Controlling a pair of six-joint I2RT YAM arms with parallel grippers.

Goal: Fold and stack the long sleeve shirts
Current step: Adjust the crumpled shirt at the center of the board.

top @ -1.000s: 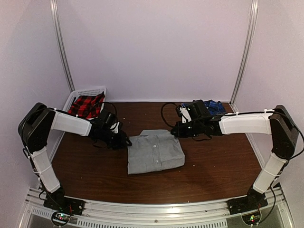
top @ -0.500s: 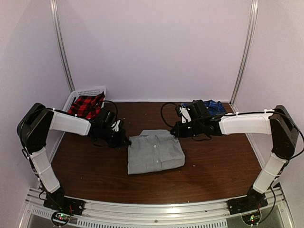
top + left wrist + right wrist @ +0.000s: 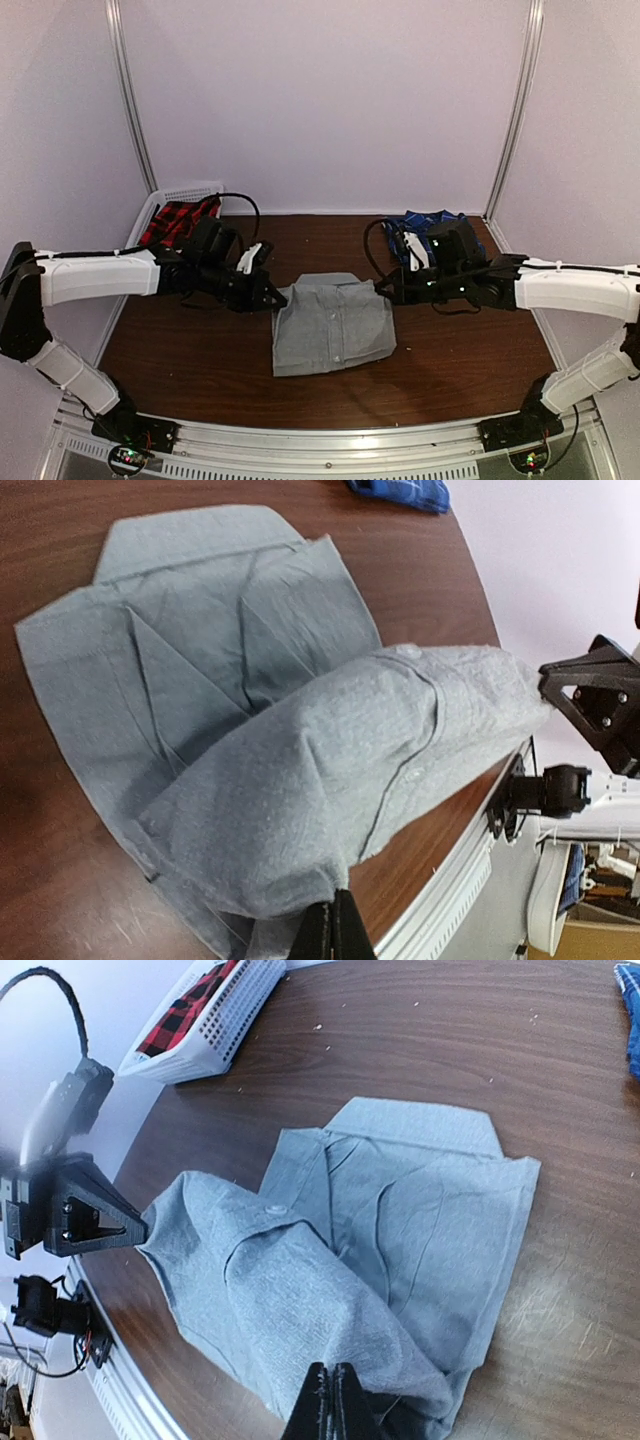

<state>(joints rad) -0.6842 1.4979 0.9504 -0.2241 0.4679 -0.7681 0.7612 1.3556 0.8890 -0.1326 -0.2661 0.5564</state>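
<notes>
- Lying folded on the brown worktop (image 3: 200, 370), about midway between the two arms: light grey shirt (image 3: 332, 325), collar end on the far side, button placket facing up.
- Raised off the lower layers in both wrist views: the top fold of the grey shirt, humped up and stretched between the two grippers, the rest flat on the wood.
- Pinched at the grey shirt's far left corner: left gripper (image 3: 272, 297), fingers closed tight on a bunch of the grey cloth.
- Clamped the same way at the grey shirt's far right corner: right gripper (image 3: 385, 292), fingers pressed together with grey fabric caught between them.
- Reaching in low over the worktop from either side of the grey shirt: both white-sleeved arms, wrists level with its far edge.
- Beyond the grey shirt to the far right, well apart from it, just behind the right wrist: dark blue plaid shirt (image 3: 440, 225), folded on the worktop near the back wall.
- Beyond the grey shirt to the far left, at the back corner: white slatted basket (image 3: 175, 195), with a red and black plaid garment (image 3: 180, 222) inside.
</notes>
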